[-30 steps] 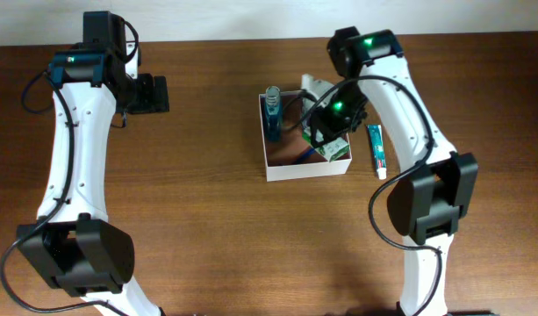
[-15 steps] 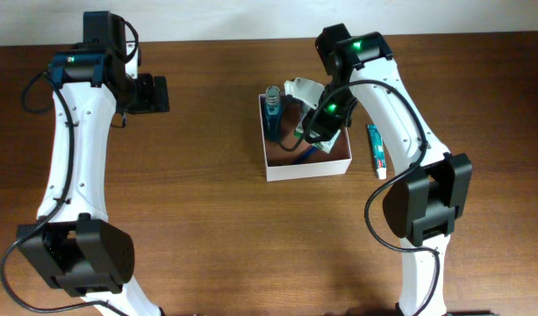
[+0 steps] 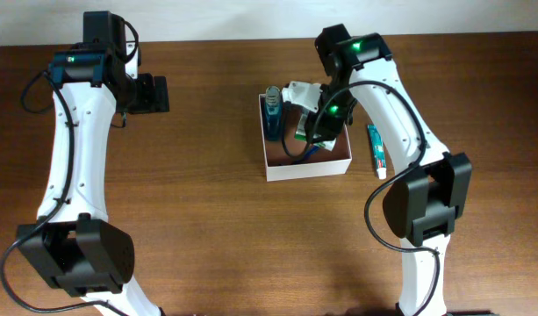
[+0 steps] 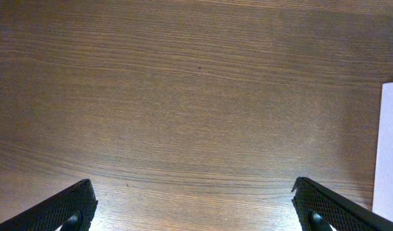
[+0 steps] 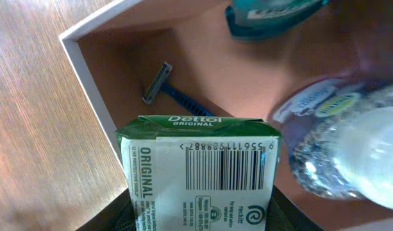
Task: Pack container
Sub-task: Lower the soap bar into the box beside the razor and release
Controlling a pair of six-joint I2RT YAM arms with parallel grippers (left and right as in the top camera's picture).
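Note:
The container (image 3: 308,170) is a square white-walled box with a reddish-brown inside, at the table's middle. My right gripper (image 3: 311,130) is over its middle, shut on a green Dettol soap packet (image 5: 199,173), which hangs above the container floor (image 5: 119,77). A blue razor (image 5: 167,90) lies on that floor near the corner. A blue bottle (image 3: 273,112) stands in the container's back left. A clear bottle (image 5: 350,147) shows beside the packet. My left gripper (image 3: 159,94) is open and empty over bare wood, far left of the container.
A toothpaste tube (image 3: 375,149) lies on the table just right of the container. My right gripper's white camera mount is over the container's back rim. A white edge (image 4: 388,147) shows at the right of the left wrist view.
My right gripper has moved slightly left with the soap packet, still over the container. The gripper's white camera mount has shifted left. The left arm has not moved.

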